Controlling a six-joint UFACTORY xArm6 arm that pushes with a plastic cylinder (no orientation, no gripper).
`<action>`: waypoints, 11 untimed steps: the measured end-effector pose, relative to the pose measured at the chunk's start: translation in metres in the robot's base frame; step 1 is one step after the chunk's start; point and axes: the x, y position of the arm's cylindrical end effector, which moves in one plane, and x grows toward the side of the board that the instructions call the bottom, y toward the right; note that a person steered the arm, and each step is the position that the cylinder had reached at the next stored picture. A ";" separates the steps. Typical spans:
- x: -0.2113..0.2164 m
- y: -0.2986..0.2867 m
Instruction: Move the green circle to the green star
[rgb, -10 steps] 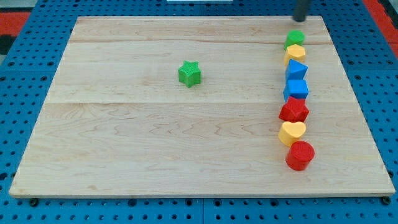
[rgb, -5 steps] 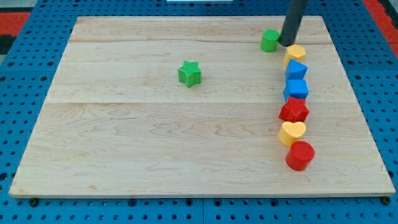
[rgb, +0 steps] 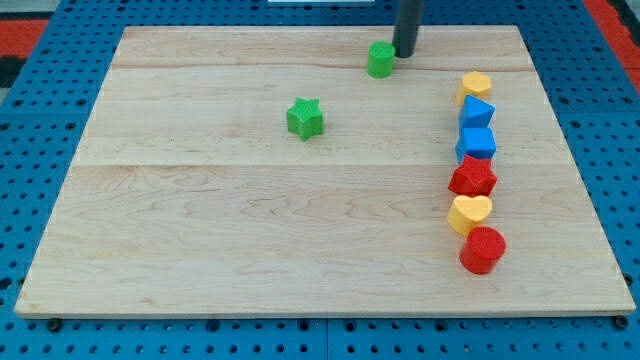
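Note:
The green circle (rgb: 380, 60) lies near the view's top, a little right of centre on the wooden board (rgb: 200, 250). My tip (rgb: 404, 54) stands right against its upper right side. The green star (rgb: 304, 118) lies to the lower left of the circle, a good gap away from it.
A column of blocks runs down the view's right: yellow hexagon (rgb: 476, 86), blue triangle-like block (rgb: 477, 111), blue cube (rgb: 477, 143), red star (rgb: 472, 178), yellow heart (rgb: 469, 213), red circle (rgb: 482, 250). A blue pegboard surrounds the board.
My tip has moved left from the top right. The green circle has slid left, away from the top of the block column, toward the green star.

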 end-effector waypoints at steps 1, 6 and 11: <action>-0.001 -0.021; -0.001 -0.029; 0.083 -0.065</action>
